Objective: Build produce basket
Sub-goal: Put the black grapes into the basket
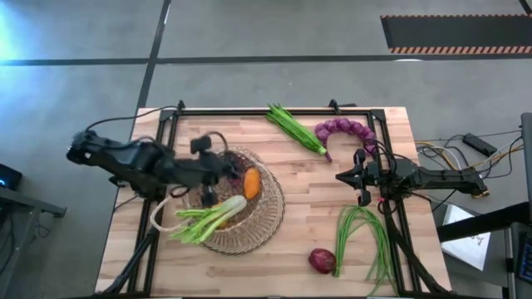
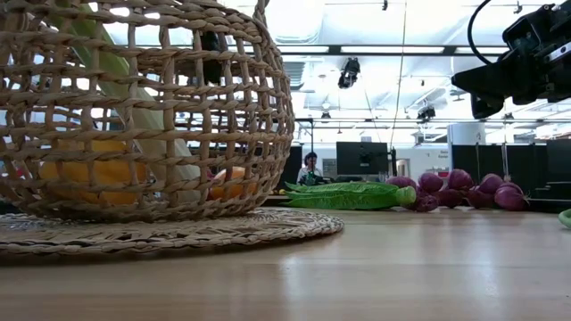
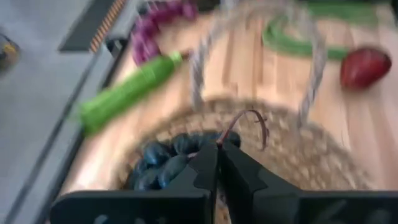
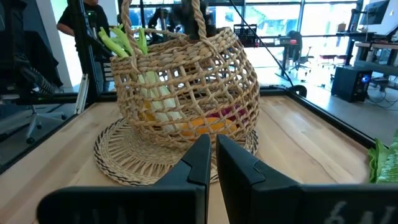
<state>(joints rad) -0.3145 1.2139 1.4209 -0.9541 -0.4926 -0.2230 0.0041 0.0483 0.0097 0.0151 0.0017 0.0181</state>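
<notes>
Dark grapes (image 3: pixel 163 163) hang by their stem over the basket (image 1: pixel 268 218) from the left gripper (image 3: pixel 217 149), jaws nearly shut. Right gripper (image 1: pixel 359 177) waits apart, jaws narrow.

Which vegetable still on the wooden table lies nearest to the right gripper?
The looped bunch of thin green beans, just below the right gripper; okra pods, purple onion string and red onion lie farther.

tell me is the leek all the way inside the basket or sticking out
Sticking out. In the high view the leek lies across the basket, its white end inside near an orange pepper and its green leaves hanging past the rim.
</notes>
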